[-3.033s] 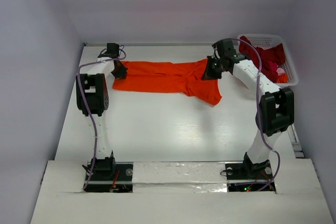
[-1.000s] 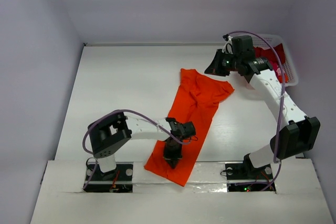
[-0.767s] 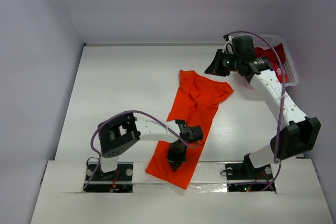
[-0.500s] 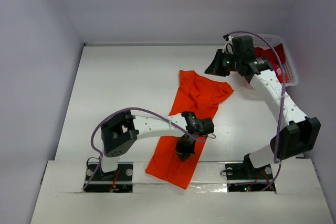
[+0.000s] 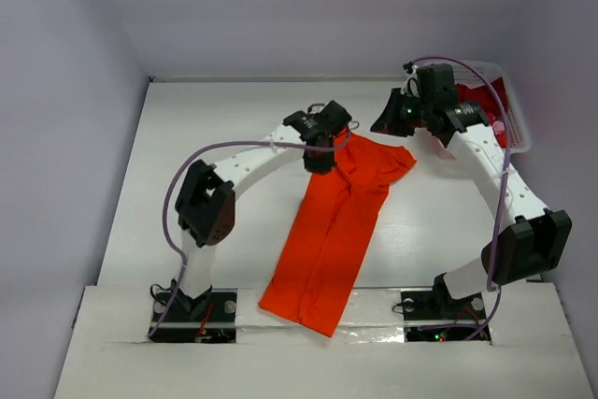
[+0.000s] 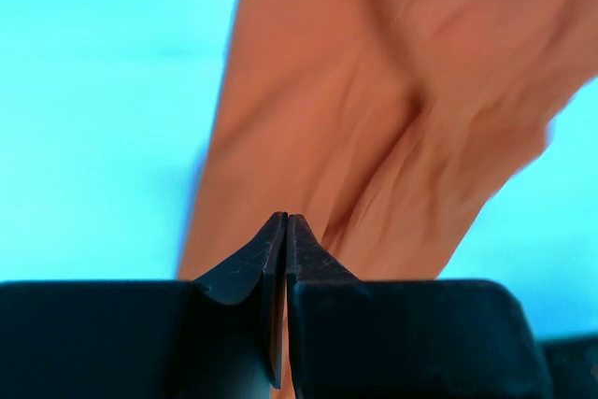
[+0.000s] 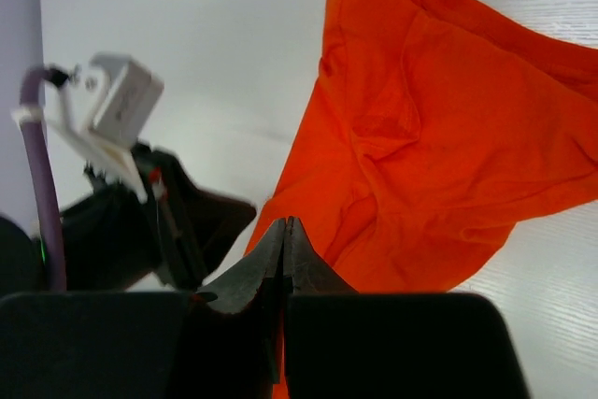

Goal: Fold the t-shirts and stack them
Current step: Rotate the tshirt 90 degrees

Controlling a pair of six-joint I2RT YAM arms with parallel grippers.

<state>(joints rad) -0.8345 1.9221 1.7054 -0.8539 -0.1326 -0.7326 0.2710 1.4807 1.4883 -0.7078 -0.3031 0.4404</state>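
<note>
The bright orange t-shirt (image 5: 332,231) lies as a long narrow strip from the far middle of the table to the near edge, with its wider crumpled end at the far right. It also shows in the left wrist view (image 6: 374,119) and the right wrist view (image 7: 439,137). My left gripper (image 5: 320,158) is shut and empty, just over the shirt's far left edge; its tips (image 6: 285,217) are pressed together. My right gripper (image 5: 383,123) is shut and empty, above the shirt's far right corner, tips together (image 7: 284,221). Dark red (image 5: 476,100) and pink (image 5: 498,125) t-shirts lie in the basket.
A white lattice basket (image 5: 512,142) stands at the far right corner. The left arm arches over the table's left half. Its gripper (image 7: 159,221) shows close beside my right fingers in the right wrist view. Walls enclose the table on three sides.
My left gripper swept from the shirt's near end up along it to its far left edge. The shirt's lower part stayed in place. The right arm has barely moved.
</note>
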